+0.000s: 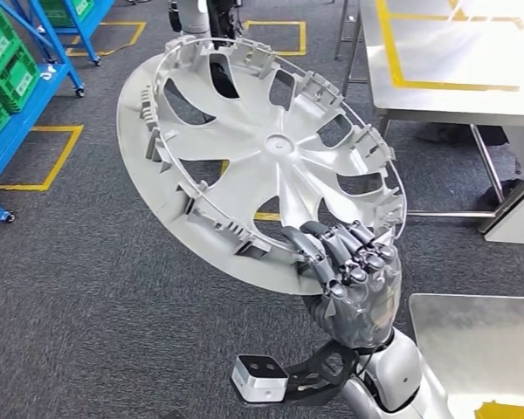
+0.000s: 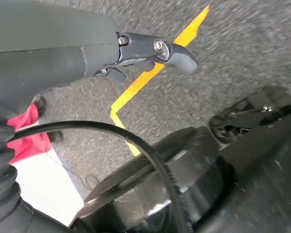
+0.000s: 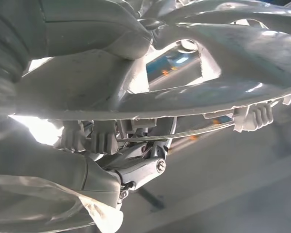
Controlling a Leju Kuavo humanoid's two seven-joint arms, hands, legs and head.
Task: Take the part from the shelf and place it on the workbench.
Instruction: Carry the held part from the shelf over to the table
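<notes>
The right hand (image 1: 355, 275) grips the rim of the part (image 1: 259, 157) — already off the shelf (image 1: 22, 96) — with the workbench (image 1: 444, 83) ahead, placement left; whether the left hand (image 2: 111, 46) is closed I cannot tell.

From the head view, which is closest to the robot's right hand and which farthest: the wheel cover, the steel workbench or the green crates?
1. Wheel cover: held at its near rim by the right hand.
2. Workbench: beyond, upper right.
3. Green crates: farthest, on the blue shelf, upper left.

Wheel cover (image 1: 259, 157) held tilted above floor (image 1: 81, 288) by right hand (image 1: 355, 279); shelf (image 1: 22, 87) at left, surface (image 1: 457, 61) at right.
</notes>
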